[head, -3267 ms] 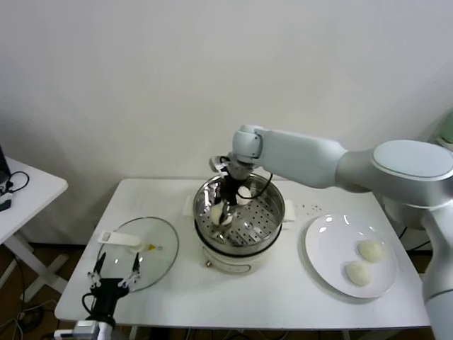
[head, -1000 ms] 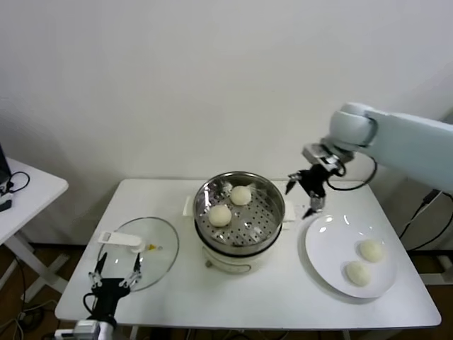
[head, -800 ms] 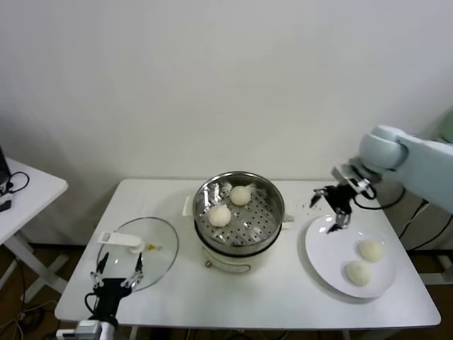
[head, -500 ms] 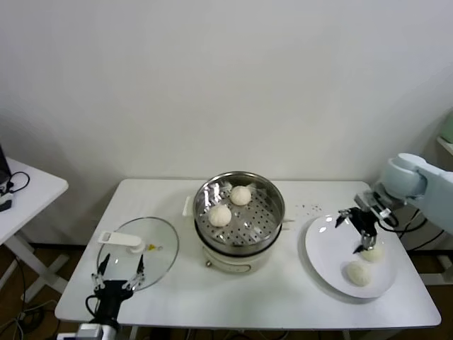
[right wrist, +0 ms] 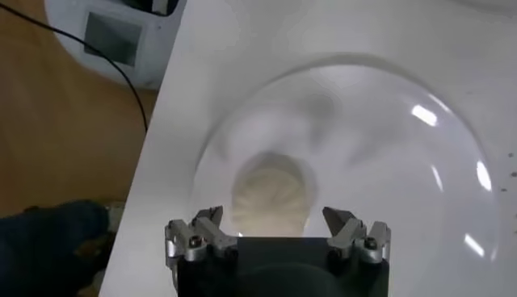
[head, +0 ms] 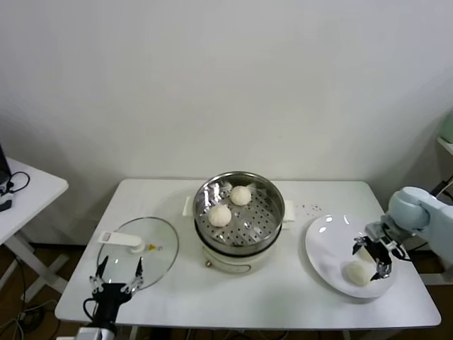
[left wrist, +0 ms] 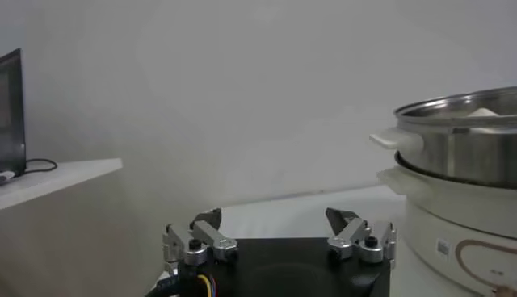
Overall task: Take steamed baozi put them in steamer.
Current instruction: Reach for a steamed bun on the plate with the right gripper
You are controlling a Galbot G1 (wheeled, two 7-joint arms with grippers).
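**Open jaws poised over the plate's remaining buns**

Jaws spread wide on the right gripper, which hangs at the lower right of the head view directly above the white plate, gripping nothing. It seems placed to straddle a bun before closing. In the right wrist view a steamed baozi lies on the plate just ahead of the parted fingers. From the head view only one plate bun shows clearly, just under the gripper; whether another sits hidden behind the fingers cannot be told.

At the lower left of the head view, the left gripper waits near the table's front edge, its jaws also apart and empty, just short of the glass lid, set aside so the basket stays uncovered.

Farther back, at centre, the steamer already holds two baozi on its perforated floor, so roughly half the job looks done.
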